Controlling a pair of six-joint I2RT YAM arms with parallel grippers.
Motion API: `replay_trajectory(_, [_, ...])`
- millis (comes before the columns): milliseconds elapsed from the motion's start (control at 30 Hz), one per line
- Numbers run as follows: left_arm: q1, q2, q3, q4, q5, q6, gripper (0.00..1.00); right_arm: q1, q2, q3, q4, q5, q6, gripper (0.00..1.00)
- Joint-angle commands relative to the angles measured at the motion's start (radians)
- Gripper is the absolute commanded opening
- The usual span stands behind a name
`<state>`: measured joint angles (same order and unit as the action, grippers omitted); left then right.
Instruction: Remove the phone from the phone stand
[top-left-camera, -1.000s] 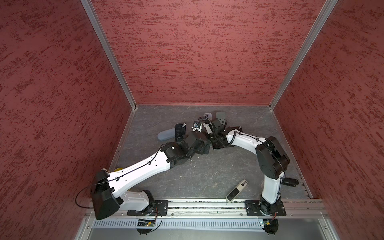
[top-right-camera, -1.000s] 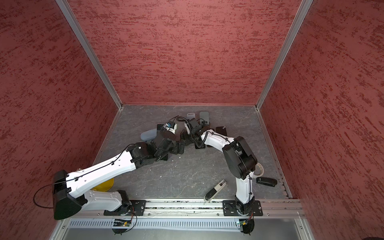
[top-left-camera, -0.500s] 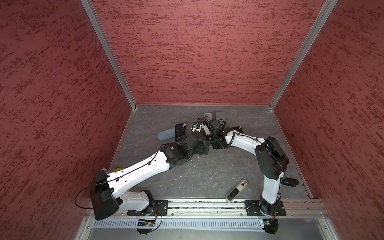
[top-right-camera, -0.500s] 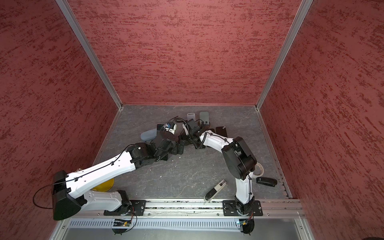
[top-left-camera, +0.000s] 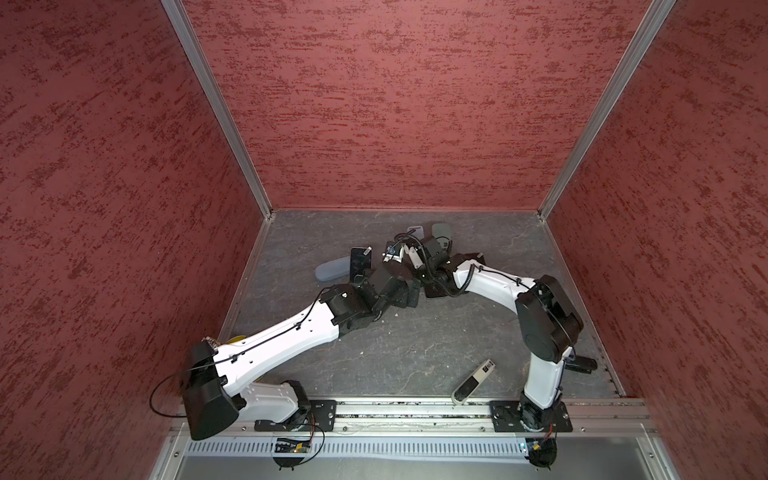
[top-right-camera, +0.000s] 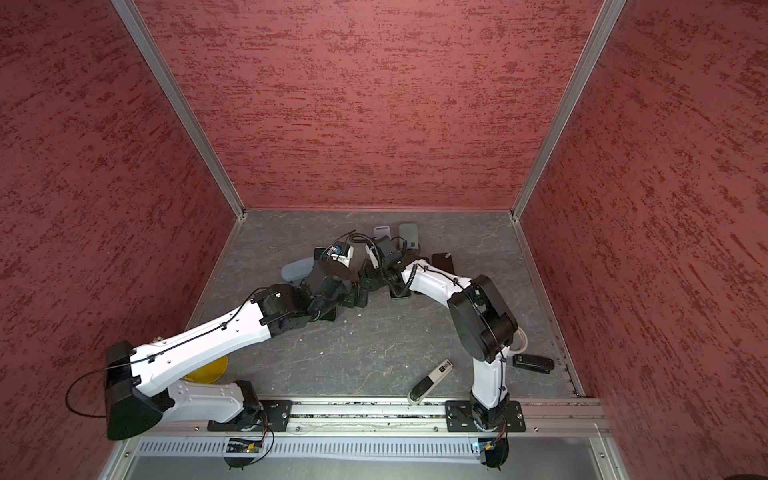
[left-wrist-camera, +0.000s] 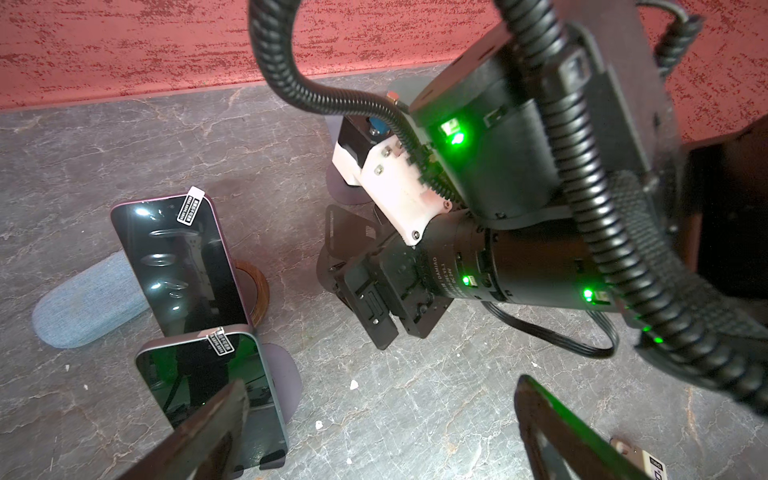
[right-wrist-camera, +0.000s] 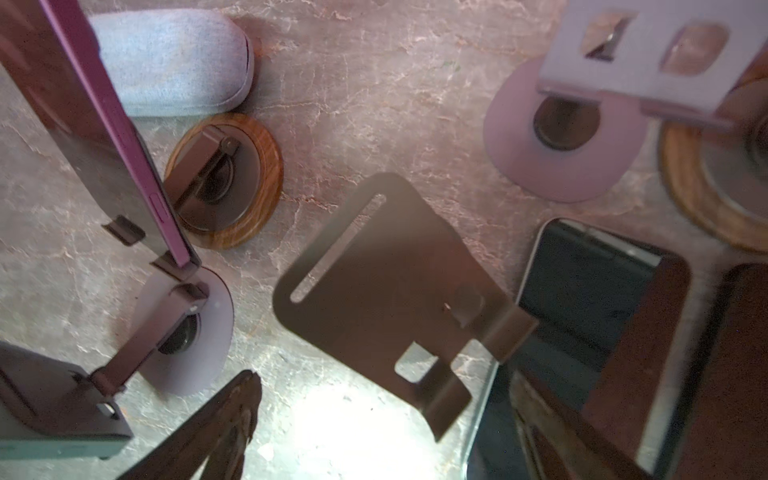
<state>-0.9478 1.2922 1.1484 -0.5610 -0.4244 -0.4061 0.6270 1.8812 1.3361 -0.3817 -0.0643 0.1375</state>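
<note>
On the right arm's motor (left-wrist-camera: 519, 259) reads "DAMIAO"; left fingers (left-wrist-camera: 212, 428) and right fingers (right-wrist-camera: 224, 415) stand apart.

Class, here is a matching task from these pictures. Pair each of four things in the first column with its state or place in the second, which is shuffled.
Things:
1. purple-edged phone
2. black phone stand
3. fabric case
4. left pincer

States:
A. jaws wide apart
B. blue-grey, lying flat on the table
C. empty, no phone on it
D. propped on a stand with a wooden base

Pairs: 1-D, 2-C, 3-B, 4-A.
</note>
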Motion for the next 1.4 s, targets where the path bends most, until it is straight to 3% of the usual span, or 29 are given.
replay_trajectory(0, [0.003, -0.01, 0.016, -0.004, 0.003, 0.01, 0.99, -0.004, -0.043, 0.022, -0.017, 0.03, -0.171, 0.96])
replay_trajectory(233, [0.003, -0.03, 0.001, -0.002, 0.003, 0.009, 1.0, -0.026, 0.006, 0.068, -0.041, -0.092, -0.405, 0.97])
replay_trajectory(433, [0.004, -0.066, -0.021, -0.012, -0.015, 0.002, 0.99, -0.071, 0.069, 0.132, -0.11, -0.244, -0.521, 0.98])
replay_trajectory(600, [0.006, -0.089, -0.044, -0.01, -0.027, -0.012, 0.99, -0.085, 0.111, 0.155, -0.131, -0.28, -0.604, 0.98])
replay_trajectory(1133, [0.011, -0.098, -0.053, -0.027, -0.045, -0.019, 0.99, -0.098, 0.181, 0.21, -0.118, -0.293, -0.674, 0.94])
replay_trajectory(1367, [0.012, -0.102, -0.052, -0.031, -0.048, -0.022, 0.99, -0.1, 0.198, 0.239, -0.121, -0.295, -0.687, 0.85])
